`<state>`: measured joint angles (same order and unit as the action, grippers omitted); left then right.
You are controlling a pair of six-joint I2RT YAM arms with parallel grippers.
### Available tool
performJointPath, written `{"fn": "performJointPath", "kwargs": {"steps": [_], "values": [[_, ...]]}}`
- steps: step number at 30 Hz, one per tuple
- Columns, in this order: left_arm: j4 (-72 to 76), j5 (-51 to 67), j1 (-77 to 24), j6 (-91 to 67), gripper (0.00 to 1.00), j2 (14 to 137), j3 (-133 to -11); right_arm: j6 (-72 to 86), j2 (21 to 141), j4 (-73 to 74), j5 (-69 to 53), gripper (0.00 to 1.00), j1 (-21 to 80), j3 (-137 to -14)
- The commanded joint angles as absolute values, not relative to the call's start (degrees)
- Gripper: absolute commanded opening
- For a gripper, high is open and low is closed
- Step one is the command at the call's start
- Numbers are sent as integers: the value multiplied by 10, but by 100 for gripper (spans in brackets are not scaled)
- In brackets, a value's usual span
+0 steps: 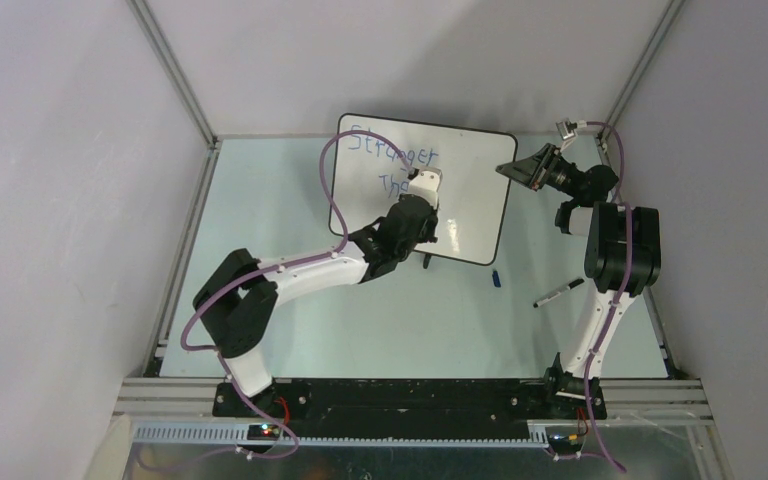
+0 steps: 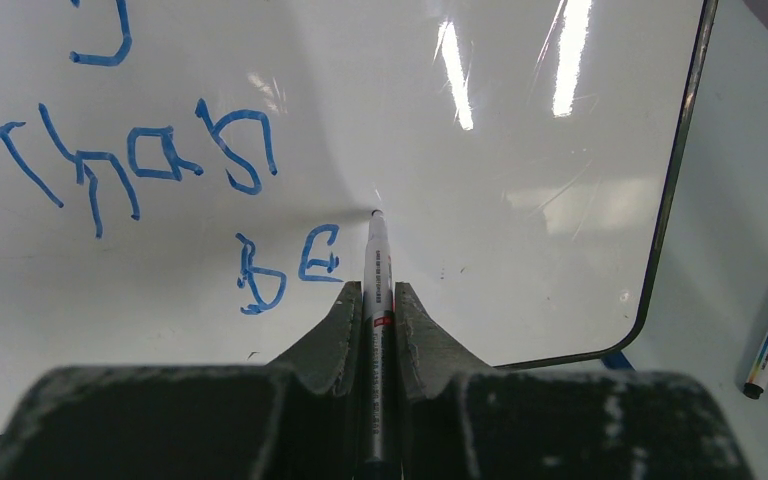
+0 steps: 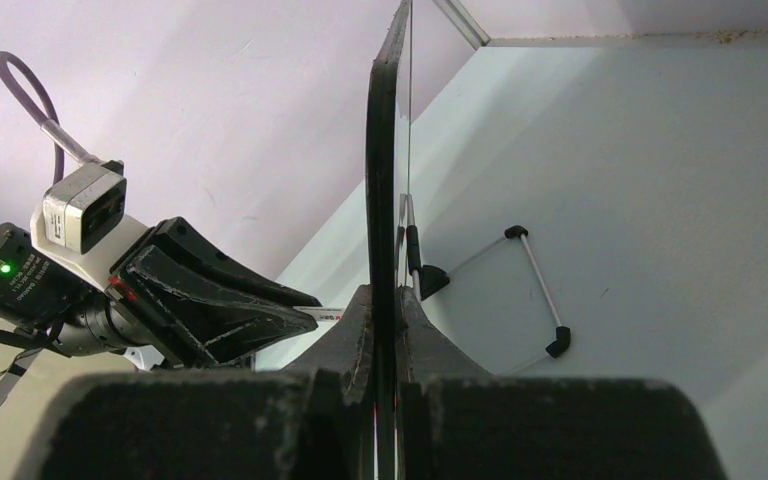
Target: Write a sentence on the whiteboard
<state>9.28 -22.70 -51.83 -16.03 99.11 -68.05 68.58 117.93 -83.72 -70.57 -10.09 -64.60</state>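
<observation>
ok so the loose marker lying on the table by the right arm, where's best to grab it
Grip the loose marker at mid-barrel, coming straight down with jaws across its length. It lies flat on the table, slim, with bare surface either side, so a middle grasp should stay balanced.

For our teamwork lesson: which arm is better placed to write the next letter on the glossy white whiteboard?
Left. The left gripper is shut on a slim white marker, tip touching the whiteboard beside the blue handwritten sentence. The right gripper is clamped on the board's rim.
</observation>
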Motion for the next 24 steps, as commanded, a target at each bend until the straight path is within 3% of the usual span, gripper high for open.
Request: {"fn": "performJointPath", "kwargs": {"steps": [1,24], "values": [[95,-233,-514,-159,0,989,-706,718,1141,-863,-700,0,-98,-652],[90,-244,-512,-157,0,973,-687,718,1141,-863,-700,0,-99,-651]]}}
